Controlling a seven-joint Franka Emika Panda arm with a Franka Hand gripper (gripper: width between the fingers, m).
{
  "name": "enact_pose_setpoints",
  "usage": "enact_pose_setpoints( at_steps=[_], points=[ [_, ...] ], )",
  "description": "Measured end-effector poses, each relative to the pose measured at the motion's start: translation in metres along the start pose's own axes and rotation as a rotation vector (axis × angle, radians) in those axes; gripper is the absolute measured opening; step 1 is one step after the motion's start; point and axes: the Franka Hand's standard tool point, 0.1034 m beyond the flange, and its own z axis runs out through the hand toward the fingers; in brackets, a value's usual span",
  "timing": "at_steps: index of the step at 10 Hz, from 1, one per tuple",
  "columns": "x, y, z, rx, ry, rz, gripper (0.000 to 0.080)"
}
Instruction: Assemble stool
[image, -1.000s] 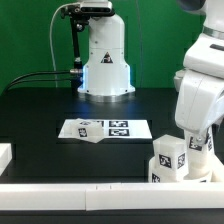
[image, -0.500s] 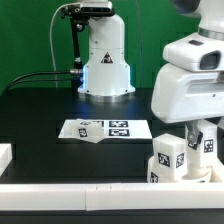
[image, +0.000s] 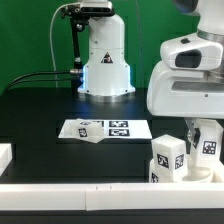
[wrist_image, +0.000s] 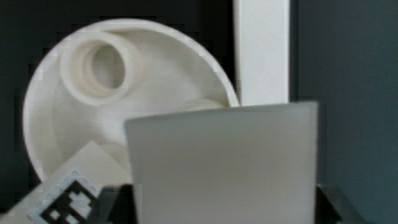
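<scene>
In the wrist view my gripper (wrist_image: 222, 207) is shut on a white stool leg (wrist_image: 222, 160), whose blank face fills the foreground between the two dark fingers. Behind it stands the round disc seat (wrist_image: 125, 100) with a hole near its rim. A black-and-white tag (wrist_image: 68, 200) of another part shows beside the held leg. In the exterior view the gripper (image: 203, 135) holds the tagged leg (image: 207, 146) at the exterior view's right, close beside another upright tagged leg (image: 167, 157). A third small leg (image: 90, 128) lies on the marker board. The seat is mostly hidden there.
The marker board (image: 125, 129) lies mid-table. A long white rail (image: 80, 198) runs along the front edge, with another piece (image: 4, 155) at the exterior view's left; a rail (wrist_image: 262, 50) also shows in the wrist view. The white robot base (image: 105, 60) stands at the back.
The arm's wrist housing has turned. The held leg has barely shifted. The leg on the board has not moved.
</scene>
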Motion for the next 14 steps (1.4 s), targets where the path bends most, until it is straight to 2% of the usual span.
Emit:
enact_pose_setpoints(
  at_steps=[1,3,4,7,9,13,14],
  points=[
    [0.0004,0.0002,0.0005,0.02,0.014,0.168,0.0338],
    [-0.0006,0.0014,0.0025,0.093,0.054,0.519,0.0338],
    [-0.0006,0.0021,0.0025,0.105,0.051,0.603,0.0338],
    [-0.0003,0.002,0.0025,0.111,0.043,0.766,0.0338],
    [-0.0002,0.0028,0.0024,0.129,0.026,0.999,0.0338],
    [0.0046,0.003,0.0031,0.269,-0.008,1.578,0.0338],
    [0.0049,0.0032,0.0032,0.278,-0.026,1.65,0.0338]
  ],
)
